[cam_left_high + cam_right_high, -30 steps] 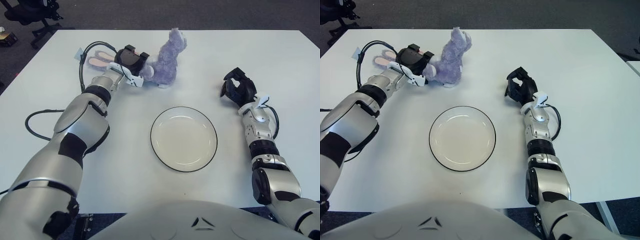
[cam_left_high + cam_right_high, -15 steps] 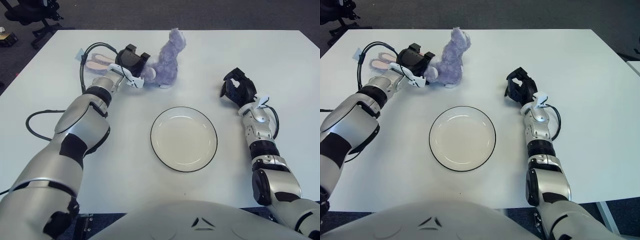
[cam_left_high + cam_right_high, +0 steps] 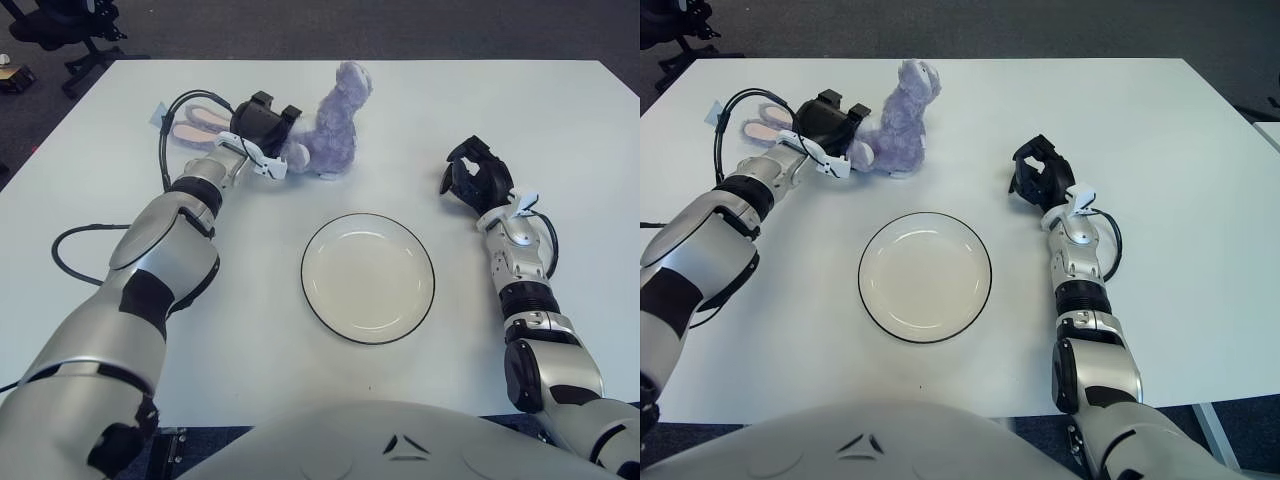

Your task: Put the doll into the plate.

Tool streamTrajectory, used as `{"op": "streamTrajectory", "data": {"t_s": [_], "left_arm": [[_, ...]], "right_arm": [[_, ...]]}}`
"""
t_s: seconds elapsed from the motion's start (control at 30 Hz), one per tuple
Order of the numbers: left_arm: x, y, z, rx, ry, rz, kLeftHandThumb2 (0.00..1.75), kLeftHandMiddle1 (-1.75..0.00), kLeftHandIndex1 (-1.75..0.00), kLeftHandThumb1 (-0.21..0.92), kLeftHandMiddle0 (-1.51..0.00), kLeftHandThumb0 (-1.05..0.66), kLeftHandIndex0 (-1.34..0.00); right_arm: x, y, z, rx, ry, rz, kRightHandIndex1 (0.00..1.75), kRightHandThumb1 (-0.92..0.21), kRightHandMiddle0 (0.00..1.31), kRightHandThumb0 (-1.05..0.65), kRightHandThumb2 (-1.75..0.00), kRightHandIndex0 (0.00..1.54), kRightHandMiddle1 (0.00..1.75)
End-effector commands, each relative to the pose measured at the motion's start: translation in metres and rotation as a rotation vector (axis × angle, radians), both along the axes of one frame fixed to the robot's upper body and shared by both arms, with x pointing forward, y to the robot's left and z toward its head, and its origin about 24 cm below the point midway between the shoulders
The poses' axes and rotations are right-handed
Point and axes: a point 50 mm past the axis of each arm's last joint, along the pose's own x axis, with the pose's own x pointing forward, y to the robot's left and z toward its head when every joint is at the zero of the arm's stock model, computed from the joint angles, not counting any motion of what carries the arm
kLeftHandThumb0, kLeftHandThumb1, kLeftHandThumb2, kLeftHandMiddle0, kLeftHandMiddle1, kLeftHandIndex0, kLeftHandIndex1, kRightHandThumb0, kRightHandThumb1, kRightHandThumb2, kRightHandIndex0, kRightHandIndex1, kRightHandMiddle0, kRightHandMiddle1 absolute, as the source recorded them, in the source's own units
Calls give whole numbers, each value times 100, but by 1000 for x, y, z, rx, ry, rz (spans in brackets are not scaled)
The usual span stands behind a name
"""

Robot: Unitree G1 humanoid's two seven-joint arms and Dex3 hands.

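The doll (image 3: 335,125) is a purple plush rabbit with pink-lined ears (image 3: 195,122), lying at the far middle-left of the white table. My left hand (image 3: 262,130) is shut on its head and ear base, black fingers curled around it. The round white plate (image 3: 368,277) with a dark rim sits bare on the table centre, well in front of the doll. My right hand (image 3: 474,180) rests on the table right of the plate, fingers curled and holding nothing.
A black cable (image 3: 75,235) loops across the table at the left by my left arm. An office chair base (image 3: 60,30) stands on the floor beyond the far left corner. The table's edges show on all sides.
My left hand has shifted slightly right and nearer with the doll, whose body has tilted a little. My right hand has not moved.
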Motion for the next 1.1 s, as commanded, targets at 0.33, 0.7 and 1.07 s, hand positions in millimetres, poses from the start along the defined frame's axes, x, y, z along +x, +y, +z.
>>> {"op": "streamTrajectory", "data": {"t_s": [0.33,0.7,1.07], "left_arm": [[-15,11,-20,-86,30,-72,47,-175,-175,72,-75,5,-60],[-17,13,-5,-175,-49,-144,64,-175,-175,63,-76,7,-60],[-20,6,13,-265,-150,-265,64,-175,-175,62,-78,7,-60]], "right_arm": [[-8,0,-20,-3,97,9,175,-74,31,-37,-76,78,175],[-7,-1,-21,-10,103,10,175,-74,32,-37,-76,79,175],[-7,-2,-21,-24,110,13,175,-74,32,-37,-76,80,175]]}}
